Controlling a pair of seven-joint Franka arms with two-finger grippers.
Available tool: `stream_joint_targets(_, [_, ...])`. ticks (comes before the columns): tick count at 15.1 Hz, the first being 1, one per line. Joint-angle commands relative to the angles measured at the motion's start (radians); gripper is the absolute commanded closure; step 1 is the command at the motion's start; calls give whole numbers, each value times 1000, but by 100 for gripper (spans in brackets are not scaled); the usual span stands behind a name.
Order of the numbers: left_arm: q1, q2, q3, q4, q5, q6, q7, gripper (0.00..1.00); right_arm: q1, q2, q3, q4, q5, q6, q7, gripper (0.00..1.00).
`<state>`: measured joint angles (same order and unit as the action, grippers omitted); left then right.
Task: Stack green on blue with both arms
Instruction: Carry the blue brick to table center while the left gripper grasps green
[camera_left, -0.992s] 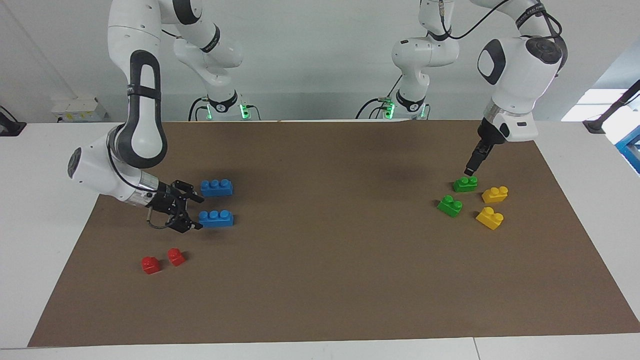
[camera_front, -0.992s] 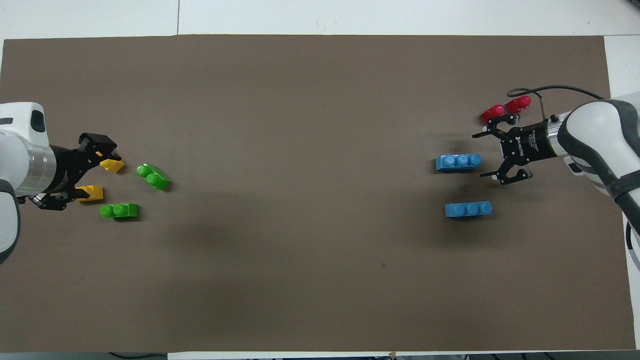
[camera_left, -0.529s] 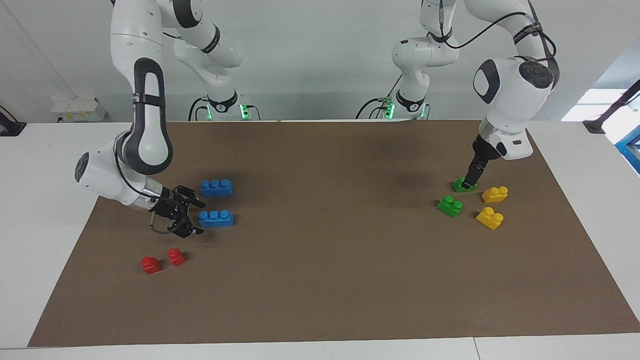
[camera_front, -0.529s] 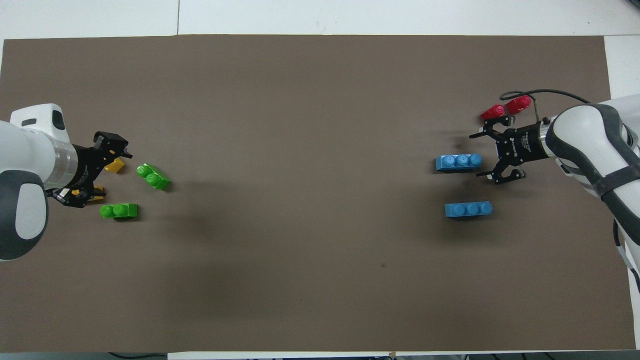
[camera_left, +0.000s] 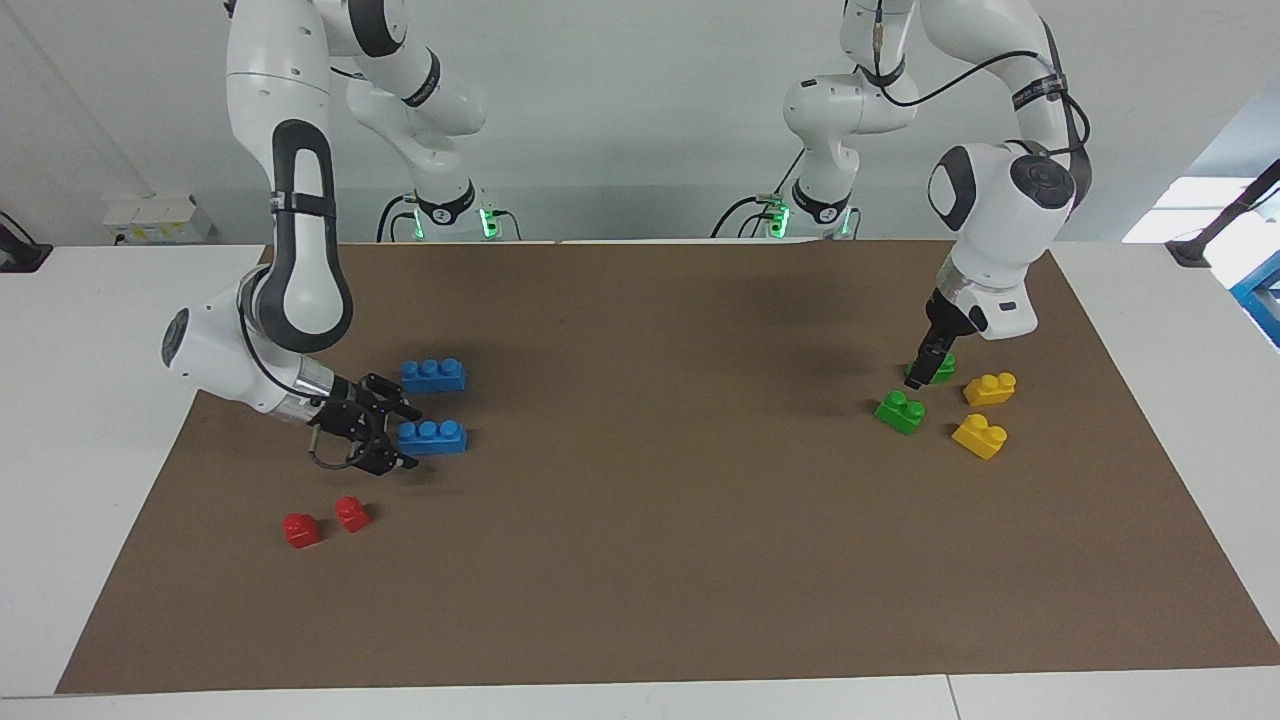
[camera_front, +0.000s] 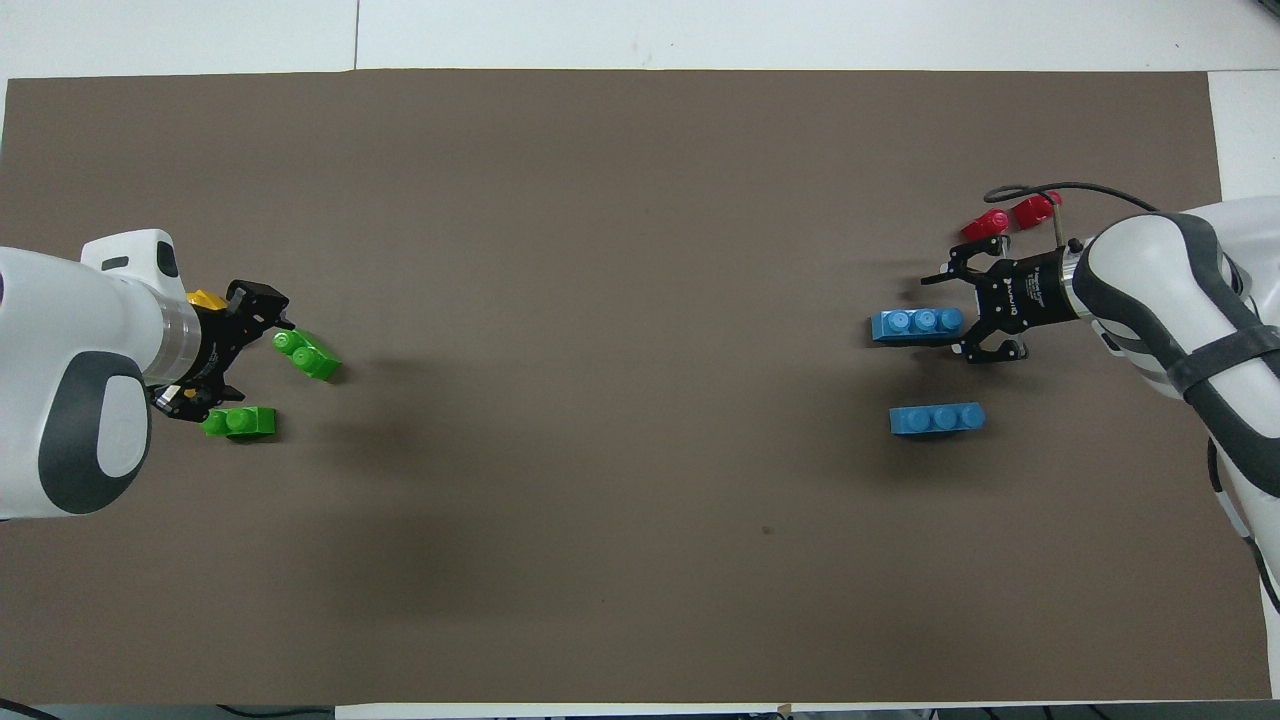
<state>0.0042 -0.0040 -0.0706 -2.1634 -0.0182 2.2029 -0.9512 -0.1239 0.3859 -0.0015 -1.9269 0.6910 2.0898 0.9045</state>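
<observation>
Two blue bricks lie toward the right arm's end of the table. My right gripper (camera_left: 388, 437) (camera_front: 950, 318) is low and open, one finger on each side of the end of the blue brick (camera_left: 432, 437) (camera_front: 915, 325) farther from the robots. The other blue brick (camera_left: 433, 375) (camera_front: 937, 418) lies free. At the left arm's end, my left gripper (camera_left: 925, 372) (camera_front: 240, 365) is above the green brick (camera_left: 945, 362) (camera_front: 243, 422) nearer to the robots, fingers spread open and partly hiding it. The second green brick (camera_left: 900, 411) (camera_front: 308, 355) lies beside it.
Two yellow bricks (camera_left: 990, 388) (camera_left: 980, 436) sit beside the green ones, nearer the table's end; only a bit of yellow brick (camera_front: 205, 298) shows from above. Two small red bricks (camera_left: 301, 529) (camera_left: 352, 513) lie farther out than the blue ones. A brown mat (camera_left: 650, 520) covers the table.
My left gripper came down toward the nearer green brick. My right gripper slid forward around the blue brick's end and its fingers narrowed.
</observation>
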Motion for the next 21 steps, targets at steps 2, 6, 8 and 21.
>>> stream_joint_targets(2, [-12,44,8,-16,-8,90,-14,3,-5,-4,3,-18,36,21,-53,38])
stream_joint_targets(6, [-9,77,8,-15,-14,147,-12,3,-16,-4,3,-17,36,21,-53,40])
stream_joint_targets(8, [-1,93,8,-15,-19,175,-11,3,-23,-4,1,-17,36,21,-55,40])
stream_joint_targets(21, [7,139,9,-38,-19,215,-4,3,-4,-22,14,0,35,-13,-30,100])
